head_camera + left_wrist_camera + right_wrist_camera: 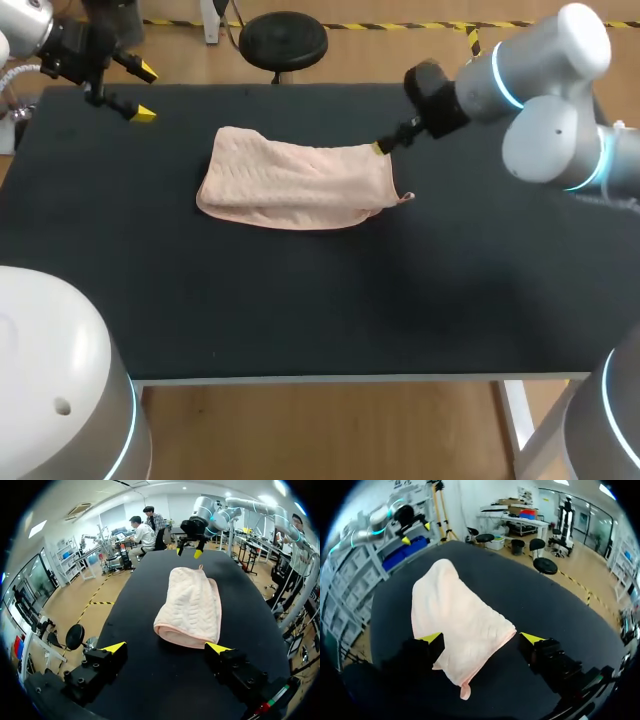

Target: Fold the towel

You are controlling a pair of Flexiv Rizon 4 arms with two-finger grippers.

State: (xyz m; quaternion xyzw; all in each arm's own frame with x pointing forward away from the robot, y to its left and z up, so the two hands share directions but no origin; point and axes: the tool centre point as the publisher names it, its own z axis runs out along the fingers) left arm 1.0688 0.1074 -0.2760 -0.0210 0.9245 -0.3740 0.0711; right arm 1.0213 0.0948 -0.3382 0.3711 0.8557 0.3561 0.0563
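I have the pink towel (295,180) lying folded over on itself near the middle of the black counter (300,310), with a small loop sticking out at its right-hand corner. My right end effector (385,145) sits just at that end of the towel, fingers spread wide. From its wrist camera the towel's corner lies between them, and nothing is clamped. My left end effector (146,92) hangs well apart from the towel's other end, fingers likewise apart, with the towel ahead of it.
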